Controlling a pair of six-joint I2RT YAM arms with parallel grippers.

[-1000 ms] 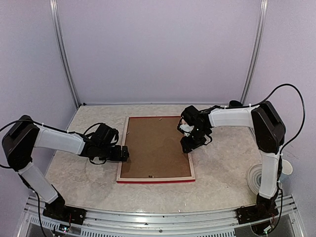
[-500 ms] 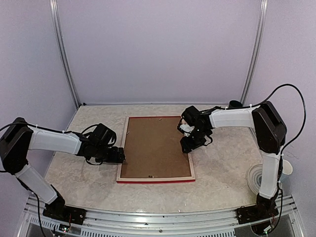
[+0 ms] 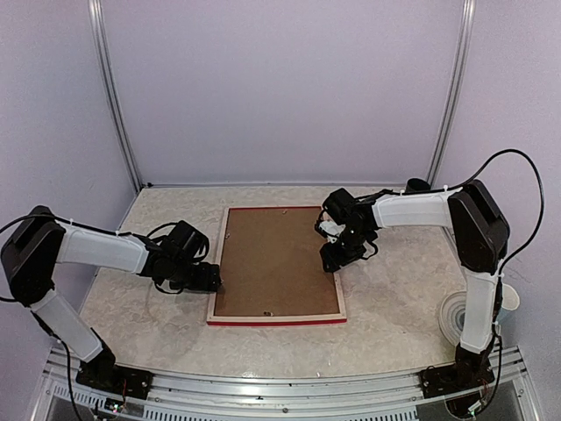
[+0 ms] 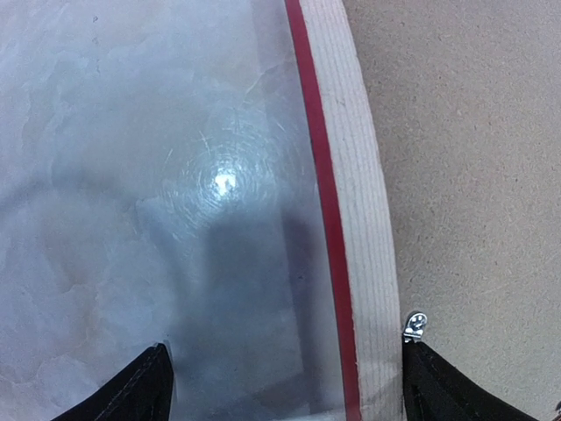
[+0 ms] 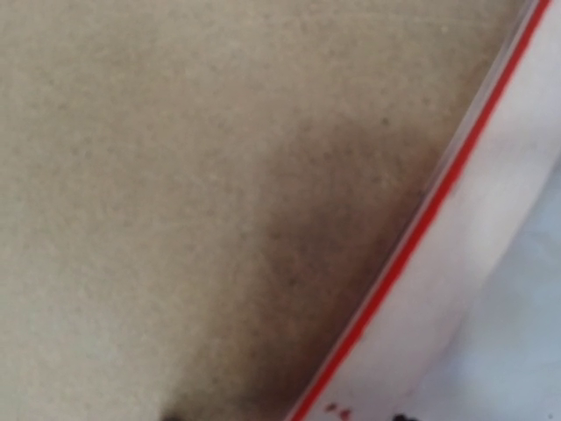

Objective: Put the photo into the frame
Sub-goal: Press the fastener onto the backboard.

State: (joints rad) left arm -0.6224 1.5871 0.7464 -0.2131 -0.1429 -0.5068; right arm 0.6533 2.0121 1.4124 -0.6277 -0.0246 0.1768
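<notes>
The left gripper (image 4: 289, 390) is hanging wide open astride the edge of the frame (image 4: 355, 219), near a metal clip (image 4: 415, 326). The right gripper (image 3: 335, 260) is hovering over the backing board (image 3: 276, 263), and I cannot tell how wide it stands.

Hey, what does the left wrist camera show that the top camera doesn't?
Only the left wrist view: the left gripper with its fingers open, straddling the pale rail of the frame. Only the top view: the whole frame at once, and the right gripper at the frame's right side. Both: red frame, brown backing panel, marbled table.
</notes>
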